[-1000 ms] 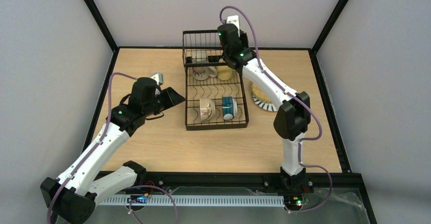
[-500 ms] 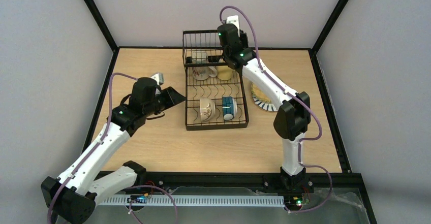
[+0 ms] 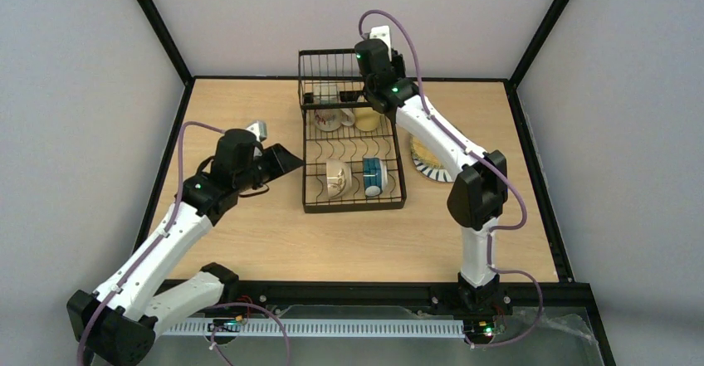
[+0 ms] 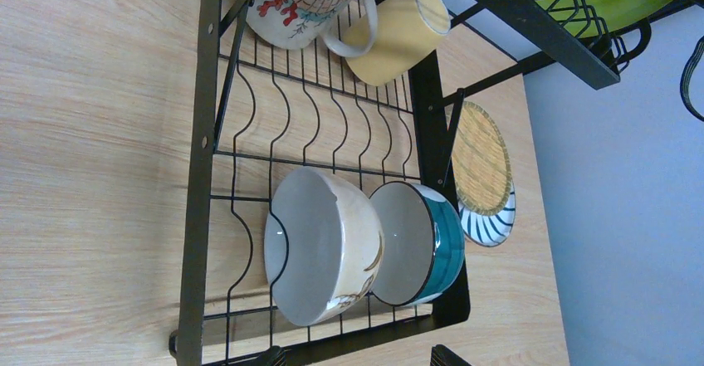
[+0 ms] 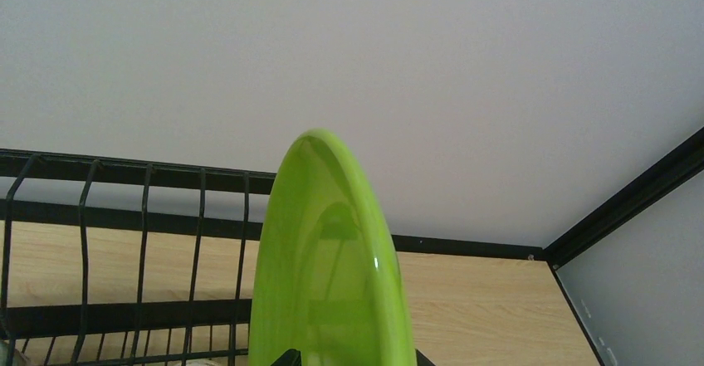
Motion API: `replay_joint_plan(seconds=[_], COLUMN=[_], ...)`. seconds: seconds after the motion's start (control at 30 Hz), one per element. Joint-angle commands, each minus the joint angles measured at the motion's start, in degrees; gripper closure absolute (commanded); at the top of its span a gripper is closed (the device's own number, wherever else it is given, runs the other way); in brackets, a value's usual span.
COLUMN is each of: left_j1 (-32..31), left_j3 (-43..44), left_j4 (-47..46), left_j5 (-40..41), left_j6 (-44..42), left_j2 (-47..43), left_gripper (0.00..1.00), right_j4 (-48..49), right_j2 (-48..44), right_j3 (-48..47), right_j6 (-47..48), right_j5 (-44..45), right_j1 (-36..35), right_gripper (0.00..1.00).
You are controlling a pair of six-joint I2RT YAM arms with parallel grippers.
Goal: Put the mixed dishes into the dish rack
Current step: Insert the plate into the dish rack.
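In the rack (image 3: 354, 207): two mugs (image 3: 335, 178), two bowls, one green plate (image 5: 332, 283). Two stacked plates (image 3: 427, 163) lie toward the table's (image 3: 249, 241) right edge. The left gripper (image 3: 281, 158) gapes; the right gripper's (image 5: 353, 358) hold is unclear.

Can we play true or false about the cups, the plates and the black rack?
1. The tan plate lies on the striped plate, outside the dish rack. True.
2. The yellow mug sits on the tan plate. False: it lies in the rack beside the printed mug.
3. The green plate stands on its edge. True.
4. The left fingers hold the blue bowl. False: they are open and empty; the blue bowl lies in the rack next to the cream bowl.
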State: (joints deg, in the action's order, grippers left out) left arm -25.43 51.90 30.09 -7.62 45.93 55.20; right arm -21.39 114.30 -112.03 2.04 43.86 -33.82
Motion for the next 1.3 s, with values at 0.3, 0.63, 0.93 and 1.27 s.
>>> replay_joint_plan(seconds=[0.3, 0.63, 0.93, 1.27], left_j1=[0.29, 0.3, 0.32, 0.29], left_j3=[-0.89, -1.22, -1.45, -1.67], left_j4=[0.25, 0.19, 0.31, -0.68], left_j5=[-0.65, -1.52, -1.69, -2.35], left_j6=[0.51, 1.16, 1.44, 1.57], left_j2=[-2.33, -3.09, -4.11, -4.43], left_gripper=[0.01, 0.01, 0.01, 0.01], right_j4=[-2.22, -3.43, -4.3, -2.31], right_j2=[-4.53, -7.14, -12.08, -30.28], right_j3=[-1.75, -1.23, -0.54, 16.63], right_j6=[-0.85, -1.25, -3.87, -17.16], right_j5=[1.23, 2.27, 2.3, 5.44], right_j1=[-2.51, -2.98, -3.7, -3.71], right_gripper=[0.32, 0.32, 0.32, 0.31])
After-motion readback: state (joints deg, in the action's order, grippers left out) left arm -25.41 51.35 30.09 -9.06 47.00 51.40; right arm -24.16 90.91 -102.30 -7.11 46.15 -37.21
